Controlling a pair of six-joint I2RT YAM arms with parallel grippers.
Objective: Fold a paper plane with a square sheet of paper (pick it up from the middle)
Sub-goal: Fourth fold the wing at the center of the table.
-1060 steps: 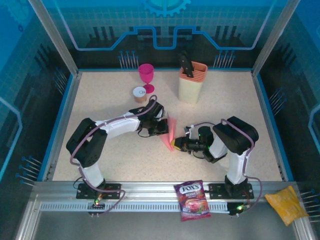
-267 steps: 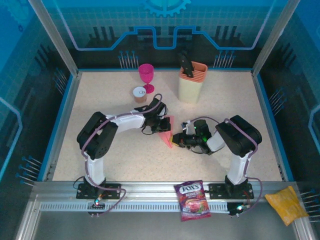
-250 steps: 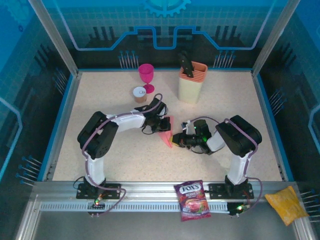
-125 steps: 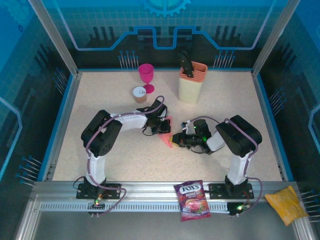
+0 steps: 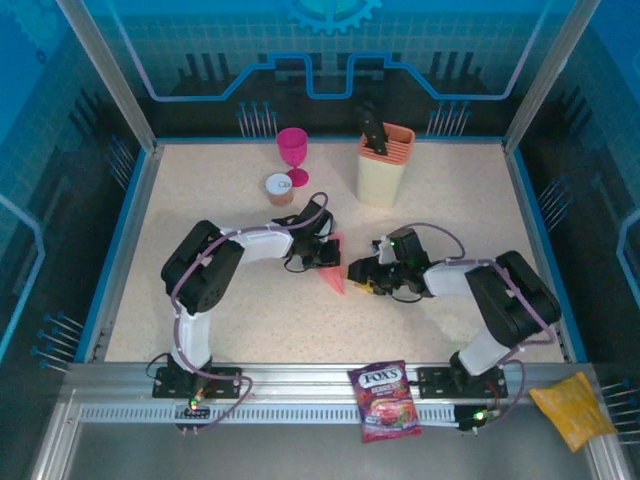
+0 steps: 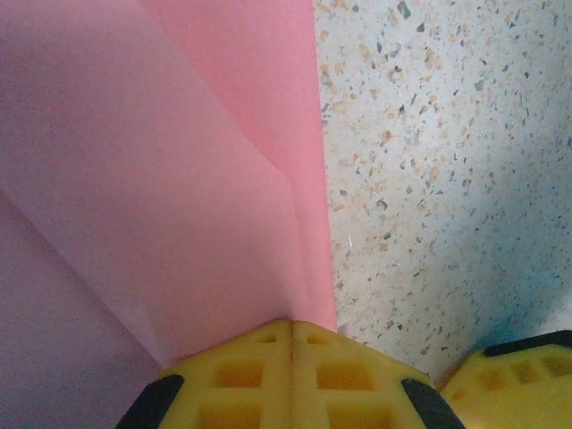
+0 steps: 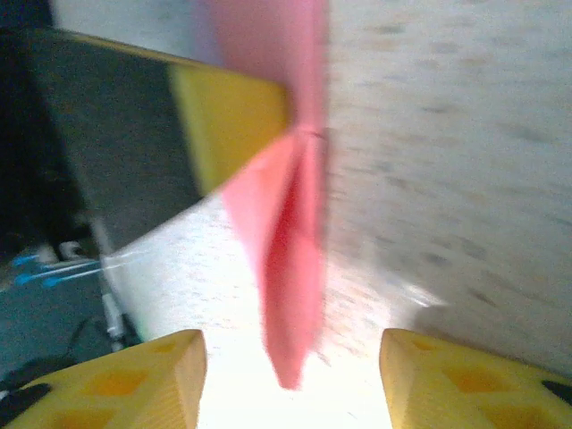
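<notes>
The square sheet of paper is folded into a narrow salmon-pink paper plane [image 5: 334, 270] that lies mid-table with its tip pointing toward the near edge. My left gripper [image 5: 322, 252] is shut on its upper part. In the left wrist view the yellow fingers [image 6: 259, 366] meet tip to tip, pinching the creased pink paper plane [image 6: 179, 179]. My right gripper [image 5: 356, 272] stands open just right of the plane. In the right wrist view the blurred paper plane [image 7: 290, 268] hangs ahead of my right gripper [image 7: 290, 340], touching neither finger.
A magenta goblet [image 5: 293, 150] and a small cup [image 5: 279, 187] stand at the back left, and a beige knife block [image 5: 385, 162] at the back centre. A purple candy bag [image 5: 384, 400] and a yellow packet [image 5: 572, 406] lie on the front rail.
My right gripper has opened and let go of the paper plane, and its arm has swung out to the right. My left gripper keeps its hold.
</notes>
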